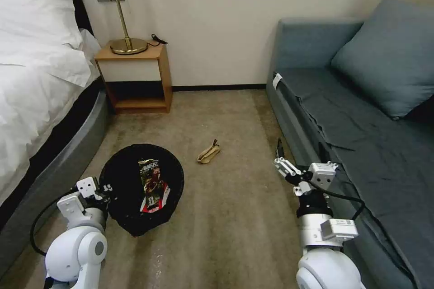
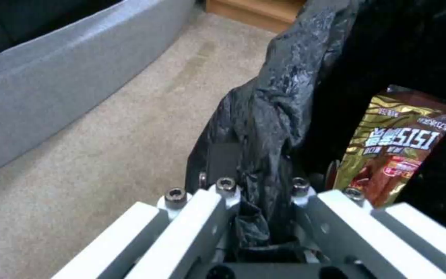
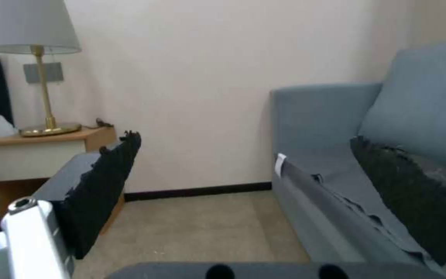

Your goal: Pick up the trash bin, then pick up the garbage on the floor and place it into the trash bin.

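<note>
Trash bin [image 1: 121, 176], round, black, with glossy plastic liner, sits lower left of the head view so your left gripper [image 1: 105, 188] can clamp its rim, mouth up, wrappers already inside. Your right gripper [image 1: 285, 168] hangs spread and empty at lower right. Farther, mid-frame, the tan scrap [image 1: 208, 152] waits on carpet.

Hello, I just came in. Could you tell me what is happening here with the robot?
The robot is collecting litter from a bedroom carpet. Its left tool is shut on the liner at the rim of the trash bin, which already holds snack wrappers. A tan scrap lies on the floor. The right tool is open and empty beside the sofa.
</note>
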### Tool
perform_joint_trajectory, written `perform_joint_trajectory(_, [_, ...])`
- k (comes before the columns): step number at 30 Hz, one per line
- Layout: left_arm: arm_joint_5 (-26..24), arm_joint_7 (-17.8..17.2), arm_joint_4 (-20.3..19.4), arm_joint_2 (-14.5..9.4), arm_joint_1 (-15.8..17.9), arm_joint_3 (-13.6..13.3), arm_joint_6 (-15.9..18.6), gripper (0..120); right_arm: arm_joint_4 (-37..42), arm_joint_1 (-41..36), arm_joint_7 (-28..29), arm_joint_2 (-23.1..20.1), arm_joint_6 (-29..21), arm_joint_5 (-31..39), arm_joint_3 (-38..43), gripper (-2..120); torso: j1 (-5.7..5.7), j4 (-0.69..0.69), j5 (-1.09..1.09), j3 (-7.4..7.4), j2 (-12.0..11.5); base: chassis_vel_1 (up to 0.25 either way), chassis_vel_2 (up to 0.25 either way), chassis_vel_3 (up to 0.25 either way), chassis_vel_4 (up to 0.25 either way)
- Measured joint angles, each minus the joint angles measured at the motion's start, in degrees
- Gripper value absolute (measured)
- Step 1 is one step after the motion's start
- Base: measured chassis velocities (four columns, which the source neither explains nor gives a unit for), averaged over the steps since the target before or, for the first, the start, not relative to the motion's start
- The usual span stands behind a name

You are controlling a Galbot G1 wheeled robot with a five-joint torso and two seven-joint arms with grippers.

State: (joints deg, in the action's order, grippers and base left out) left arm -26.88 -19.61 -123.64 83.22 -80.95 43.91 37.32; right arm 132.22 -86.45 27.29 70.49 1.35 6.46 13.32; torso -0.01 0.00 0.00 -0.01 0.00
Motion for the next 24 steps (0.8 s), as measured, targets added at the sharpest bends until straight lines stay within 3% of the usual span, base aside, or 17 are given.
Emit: perform_joint_trajectory(24, [-0.2,-0.3,-0.1,0.5,1.2,2.6,-0.2,3,-4.6,3.9,-0.3,-4.9,-0.9,2.2,-4.3,100,0.00,0.00,0.00,0.01,0.0,-0.118,0.116,0.114,-0.116])
